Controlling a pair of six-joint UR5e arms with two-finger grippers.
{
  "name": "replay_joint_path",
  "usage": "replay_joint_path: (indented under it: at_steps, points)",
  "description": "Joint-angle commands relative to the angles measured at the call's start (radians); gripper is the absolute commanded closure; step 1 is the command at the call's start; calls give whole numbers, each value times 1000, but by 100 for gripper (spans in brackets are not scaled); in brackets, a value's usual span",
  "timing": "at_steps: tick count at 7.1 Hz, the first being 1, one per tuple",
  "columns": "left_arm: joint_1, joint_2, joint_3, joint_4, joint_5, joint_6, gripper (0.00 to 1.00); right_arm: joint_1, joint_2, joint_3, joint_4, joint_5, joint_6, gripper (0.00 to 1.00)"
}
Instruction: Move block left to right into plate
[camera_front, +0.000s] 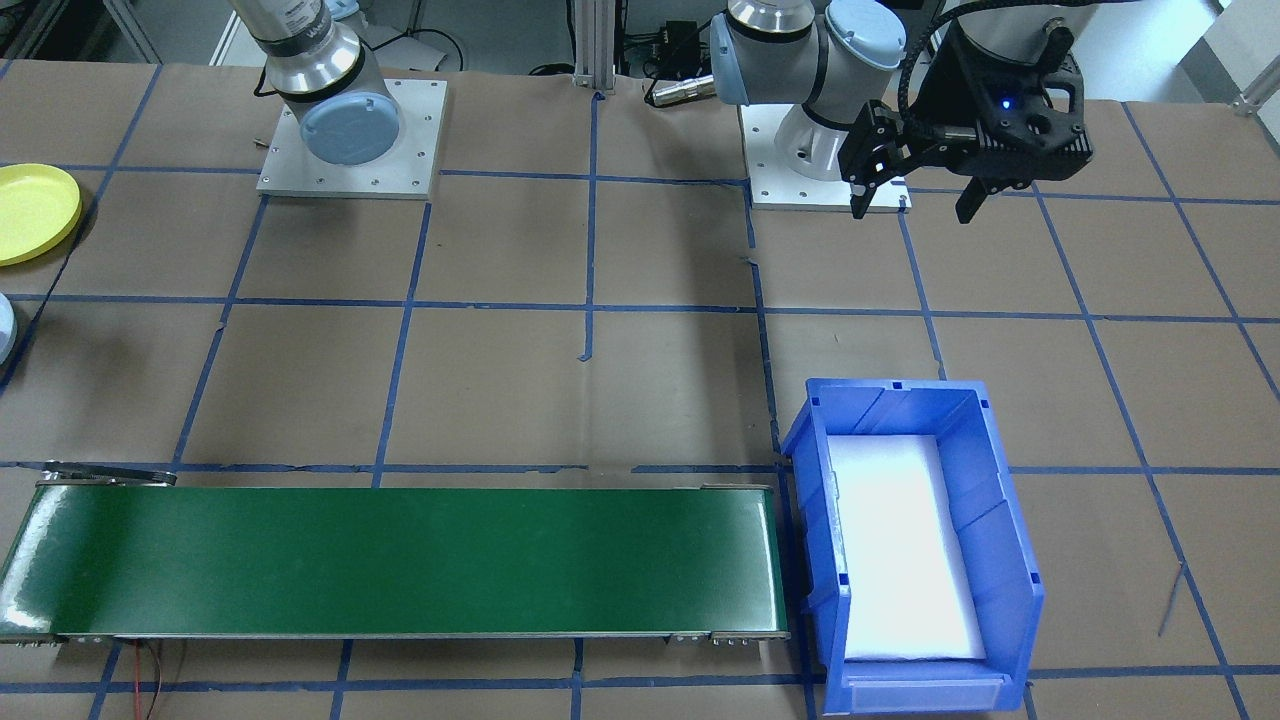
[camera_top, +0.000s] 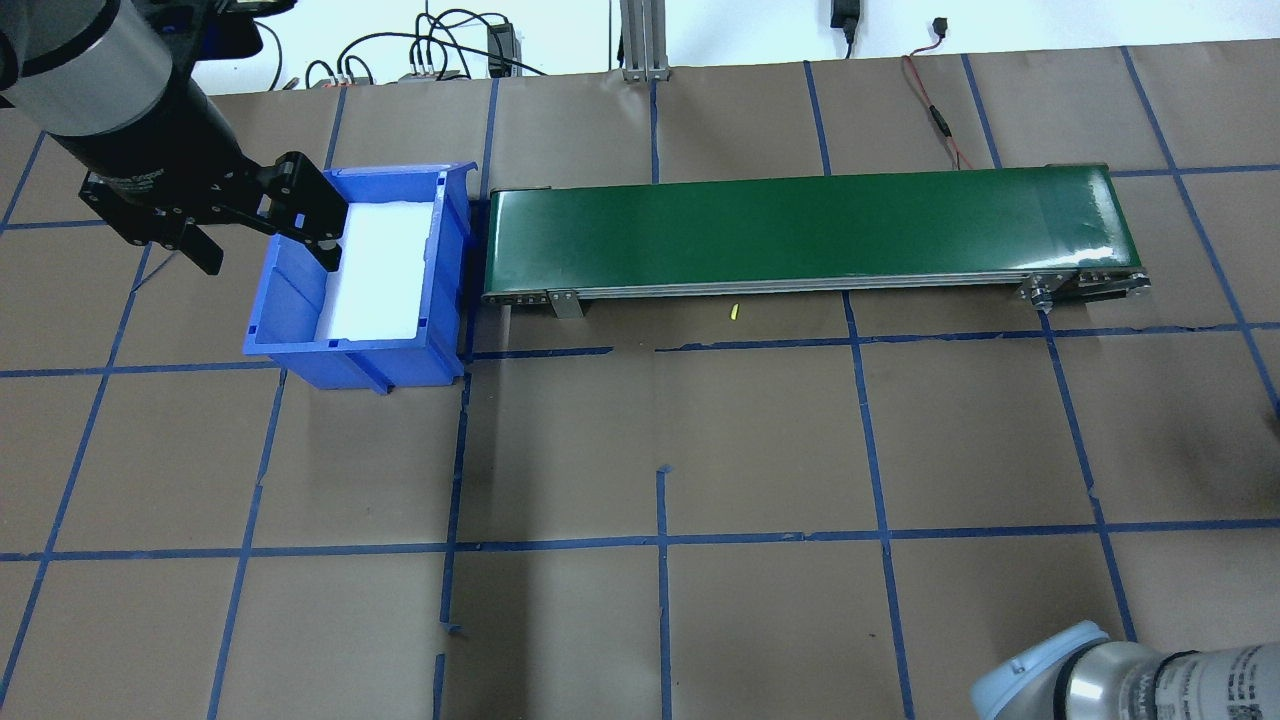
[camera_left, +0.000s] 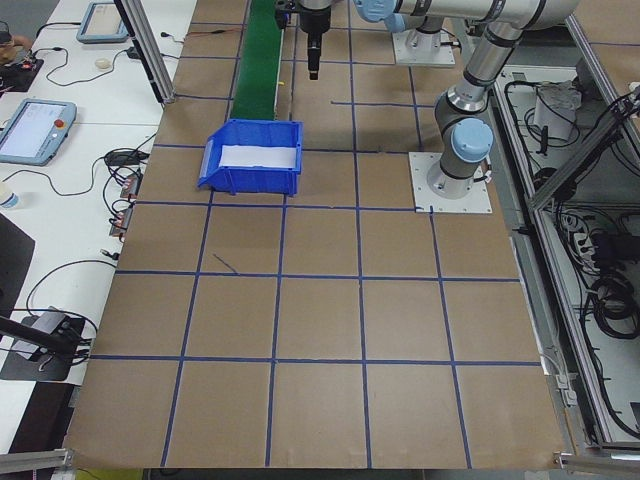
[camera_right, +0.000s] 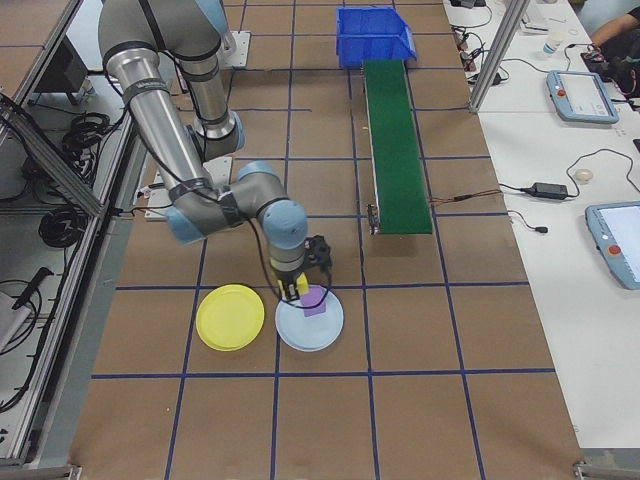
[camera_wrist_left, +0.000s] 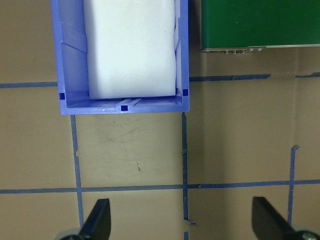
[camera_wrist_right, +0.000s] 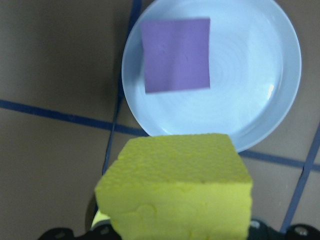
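In the right wrist view, the yellow block fills the lower frame, hiding the right gripper's fingers; its bottom is cut by the frame's edge. The light-blue plate loses its top rim to the edge. In the front-facing view, 2 plates are cropped at the left edge, including the yellow plate. The blue bin runs off the left wrist view's top.

Both arms are silver tubes with pale blue joint caps, each bolted onto a square grey base plate ringed with screws. The left gripper is matt black, a small blue light glowing on it, black cable looping behind, with dark tapered fingers.
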Motion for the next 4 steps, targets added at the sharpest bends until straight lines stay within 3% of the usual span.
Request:
replay_joint_path:
  at_steps: [1,2,3,4]
  points:
    - [-1,0,0,-1,0,1,0,-197,1,110,-15,46,-101,71]
    - [0,0,0,1,0,1,0,-208,10,135,-22,93,-108,50]
    - [0,0,0,-1,0,1,0,-208,13,136,-20,116,-108,1]
    - [0,0,0,-1,0,1,0,-208,25,135,-20,107,-109,0]
